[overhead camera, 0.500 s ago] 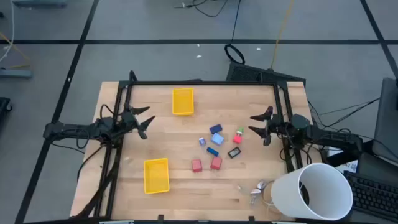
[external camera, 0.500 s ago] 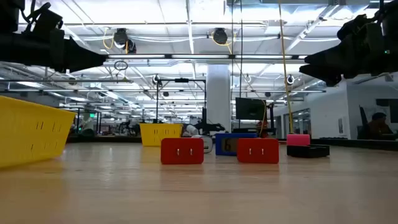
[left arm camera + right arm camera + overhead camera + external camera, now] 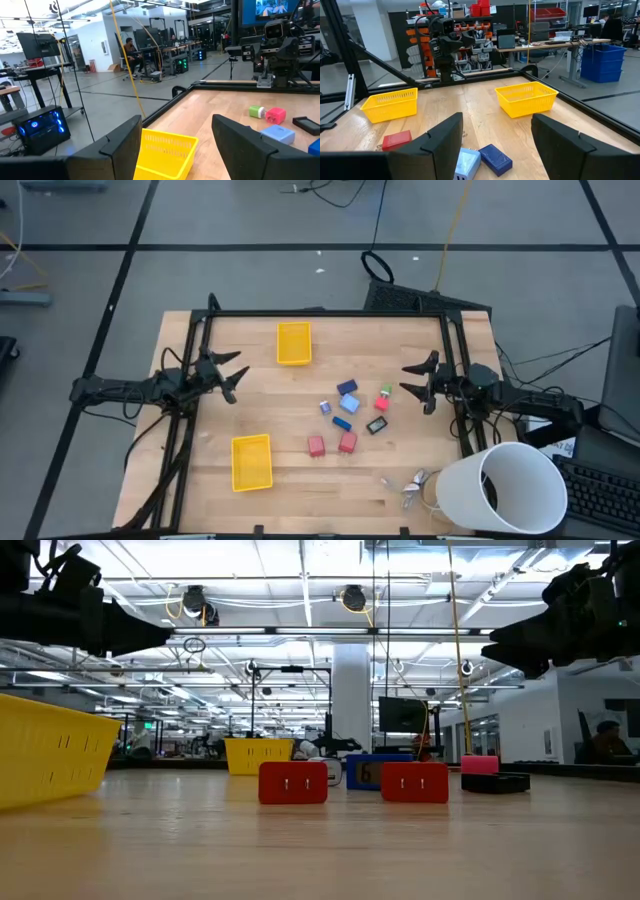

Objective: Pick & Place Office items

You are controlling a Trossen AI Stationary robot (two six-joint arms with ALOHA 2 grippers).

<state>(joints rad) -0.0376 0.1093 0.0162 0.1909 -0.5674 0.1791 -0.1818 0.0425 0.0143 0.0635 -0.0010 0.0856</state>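
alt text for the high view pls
Small red, blue, pink and black office blocks lie scattered mid-table on pale wood, with two yellow rectangular trays left of them. Left tool and right tool hover open at opposite table sides.

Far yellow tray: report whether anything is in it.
Empty: the far yellow tray shows only bare yellow floor from above; the office items lie on the table.
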